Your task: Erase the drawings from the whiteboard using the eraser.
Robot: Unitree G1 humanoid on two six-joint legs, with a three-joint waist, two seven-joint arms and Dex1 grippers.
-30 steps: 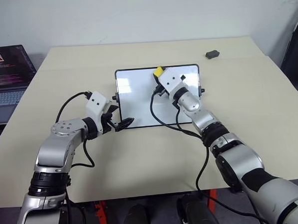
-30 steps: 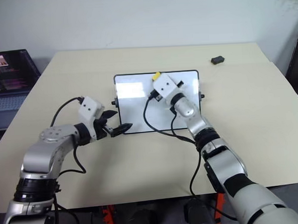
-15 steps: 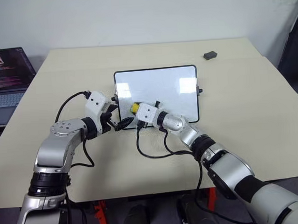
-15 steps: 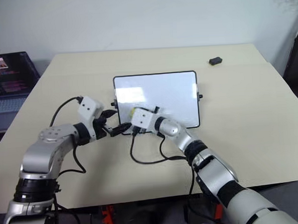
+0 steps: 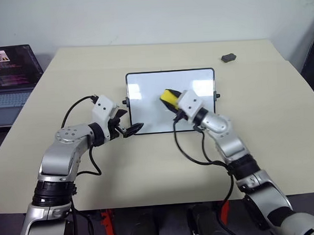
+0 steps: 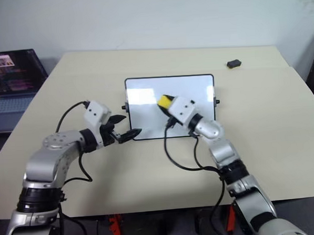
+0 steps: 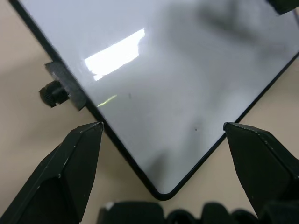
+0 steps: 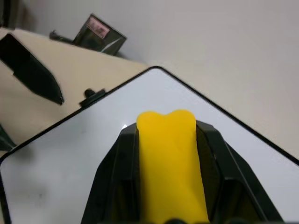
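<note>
The whiteboard [image 5: 146, 105] looks wiped clean, no scribbles left that I can make out, with the right pincer [image 5: 173, 102] clenched on the yellow eraser [image 5: 169, 97] over its middle and the left pincer [image 5: 132, 129], spread wide, straddling its near corner.

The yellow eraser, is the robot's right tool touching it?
Touching. The right wrist view shows the right tool shut on the eraser, black fingers pressed against both sides.

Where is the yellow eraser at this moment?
In the left eye view, the eraser is clamped in the right gripper, over the middle of the whiteboard, to the right of the open left gripper at the board's near left corner.
</note>
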